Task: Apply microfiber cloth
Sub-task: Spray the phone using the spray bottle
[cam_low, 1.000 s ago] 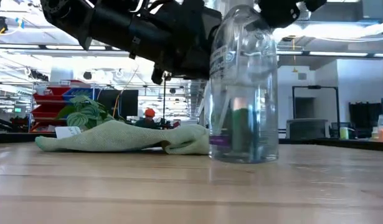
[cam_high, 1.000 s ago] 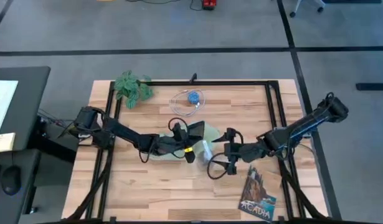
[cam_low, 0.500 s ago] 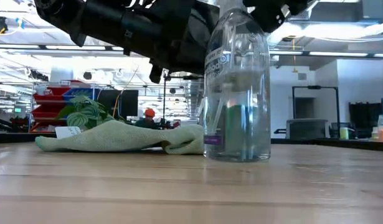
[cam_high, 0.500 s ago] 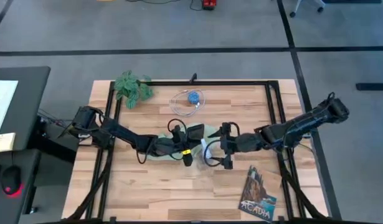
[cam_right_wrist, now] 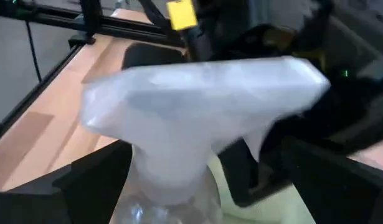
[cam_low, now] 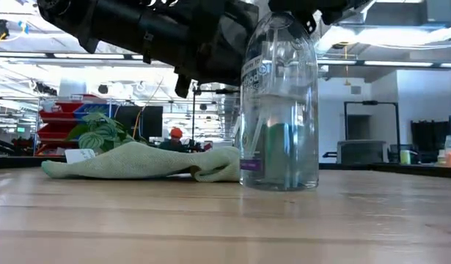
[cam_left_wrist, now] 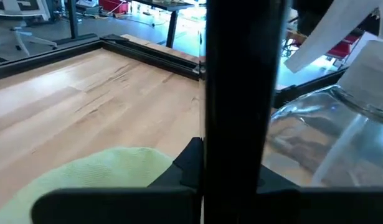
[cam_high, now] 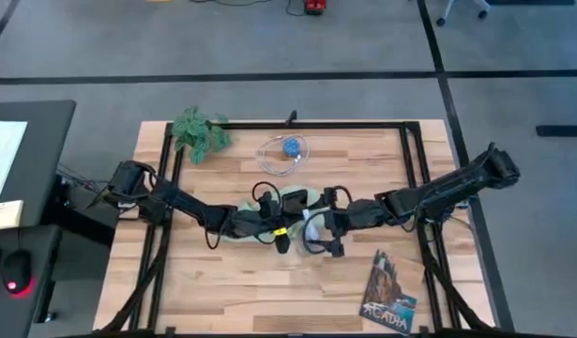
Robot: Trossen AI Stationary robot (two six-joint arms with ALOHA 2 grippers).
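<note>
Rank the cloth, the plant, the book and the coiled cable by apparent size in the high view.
1. Book
2. Plant and coiled cable: alike, unranked.
Cloth is mostly hidden under the arms, so unranked.

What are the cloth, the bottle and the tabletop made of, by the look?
Cloth: soft pale green fabric with a nubby matte weave, lying slumped in folds. Bottle: clear and glossy, the room shows through it; probably plastic, glass not ruled out. Tabletop: light wood strips with visible grain, butcher-block style, low sheen.
</note>
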